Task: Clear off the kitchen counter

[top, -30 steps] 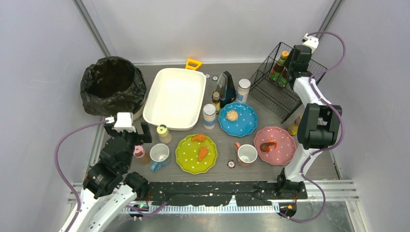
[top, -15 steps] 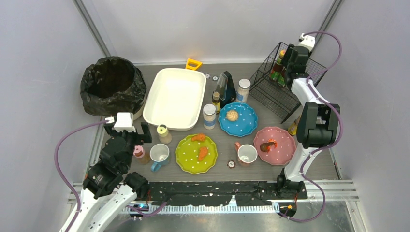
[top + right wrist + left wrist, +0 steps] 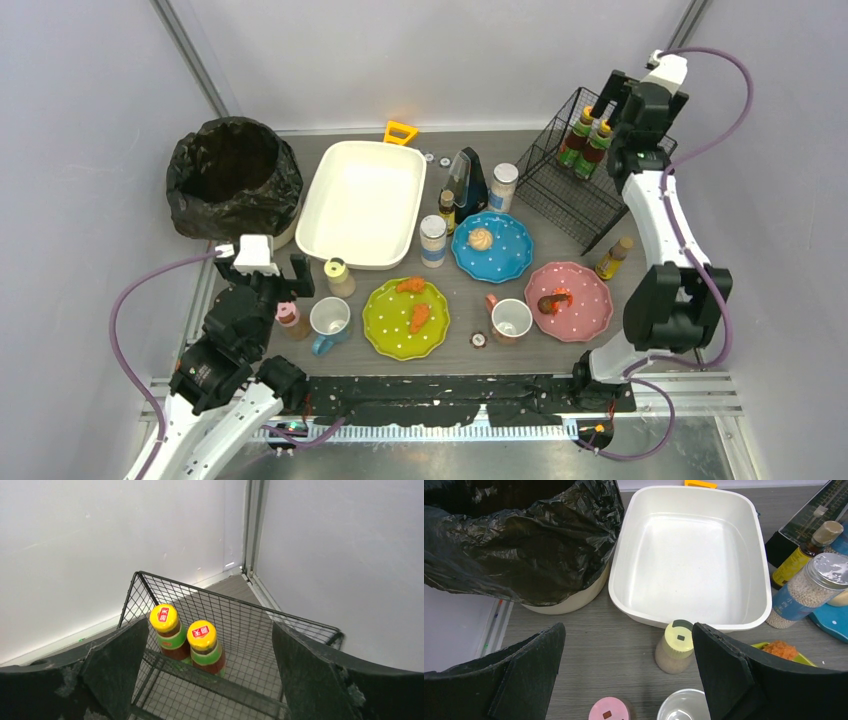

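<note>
Grey-brown kitchen counter [image 3: 460, 285] bears a small brown-capped bottle [image 3: 614, 258], upright, at six o'clock from the right gripper [image 3: 612, 100], which hangs wide open and empty above the wire rack [image 3: 570, 195]; the left gripper [image 3: 626, 635], equally agape and empty, sits farther off

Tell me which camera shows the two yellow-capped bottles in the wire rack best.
Right wrist. It looks down at close range on the two yellow-capped bottles, standing side by side in the wire rack, caps and labels plain. Top external shows them small at the far right. Left wrist does not show them.
</note>
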You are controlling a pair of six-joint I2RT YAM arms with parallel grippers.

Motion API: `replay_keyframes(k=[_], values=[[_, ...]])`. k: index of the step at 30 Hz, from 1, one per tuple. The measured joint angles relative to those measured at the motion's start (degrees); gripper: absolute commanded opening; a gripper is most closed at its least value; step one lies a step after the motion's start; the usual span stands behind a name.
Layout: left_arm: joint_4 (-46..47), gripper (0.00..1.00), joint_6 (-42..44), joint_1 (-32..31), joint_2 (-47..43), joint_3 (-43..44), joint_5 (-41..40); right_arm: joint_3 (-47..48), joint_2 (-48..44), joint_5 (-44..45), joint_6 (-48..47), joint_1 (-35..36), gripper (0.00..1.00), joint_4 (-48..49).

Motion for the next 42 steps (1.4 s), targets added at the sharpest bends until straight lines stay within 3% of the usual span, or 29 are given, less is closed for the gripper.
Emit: replay_keyframes(k=[7, 16, 24, 32, 42], values=[[-0.15, 0.99, -1.09, 0.00, -0.09, 0.00, 0.79, -0.37, -11.58, 4.26, 3.28, 0.17, 0.97, -15.26], [-1.27, 0.99, -1.77, 0.00, 0.31, 0.28, 2.99, -12.83, -28.41, 8.22, 12.52, 0.17, 0.99, -31.61], [-1.29, 0.99, -2.56, 0.00, -0.26, 0.28, 4.15, -25.24, -33.83, 8.17, 17.57, 0.17, 0.84, -41.79], [-1.29, 0.99, -2.73, 0.00, -0.74, 0.28, 4.22, -32.70, -36.22, 7.87, 19.52, 0.17, 0.72, -43.89], [-1.29, 0.99, -2.73, 0.00, -0.85, 0.28, 4.15, -35.45, -34.34, 8.20, 19.65, -2.14, 0.61, -36.33]])
